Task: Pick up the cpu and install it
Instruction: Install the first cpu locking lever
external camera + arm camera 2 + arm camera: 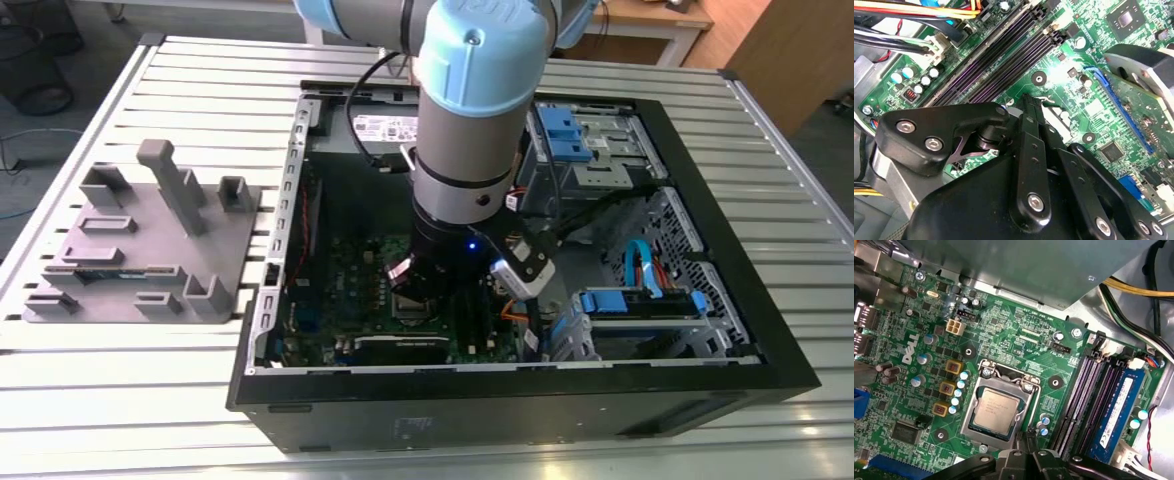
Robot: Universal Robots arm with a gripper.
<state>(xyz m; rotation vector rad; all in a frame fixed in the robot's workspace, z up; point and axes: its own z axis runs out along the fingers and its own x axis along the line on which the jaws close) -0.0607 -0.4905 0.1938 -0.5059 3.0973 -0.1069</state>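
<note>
The cpu (995, 410) is sitting inside the socket frame (1000, 405) on the motherboard (1004, 325), its silver top showing through the frame's hollow middle. Seen in the first wrist view, the gripper (1026, 440) is hovering just beside the frame's edge nearest the memory slots (1089, 400). Whether the jaws are parted or holding anything I cannot tell; they appear drawn close together.

The risk, as I judge it, is the fingertips catching the frame's rim or the small capacitors beside it, which could nudge the chip askew on the socket's contacts.

Farther back, in the exterior view, the arm (467, 120) is reaching almost straight down into the open computer case (747, 330), wrist vertical above the socket frame. Beside the case, the grey tray (147, 250) is resting on the desk (107, 400).
</note>
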